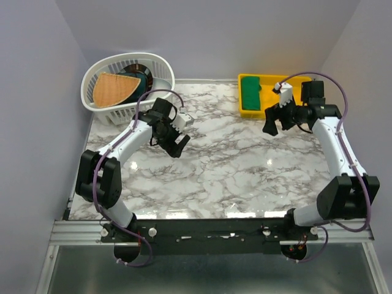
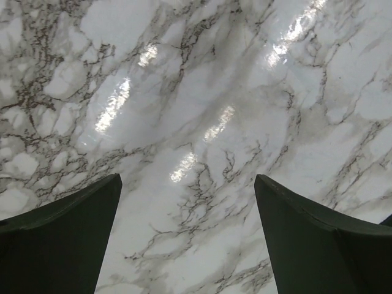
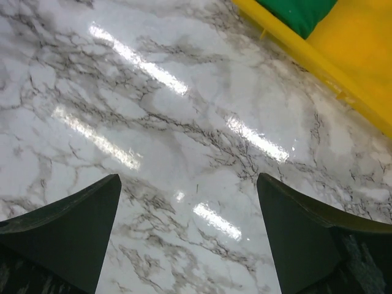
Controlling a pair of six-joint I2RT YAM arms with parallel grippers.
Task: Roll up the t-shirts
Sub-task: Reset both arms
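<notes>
Right gripper (image 1: 277, 122): jaws spread wide, empty, hovering over the marble table (image 1: 233, 171). Left gripper (image 1: 176, 146): likewise agape, holding nothing. Just beyond the right gripper, in the yellow tray (image 1: 252, 112): the green t-shirt (image 1: 250, 92), bunched compact. Likely best to reach over the tray wall, pinch one edge only, lift clear before spreading flat.
</notes>
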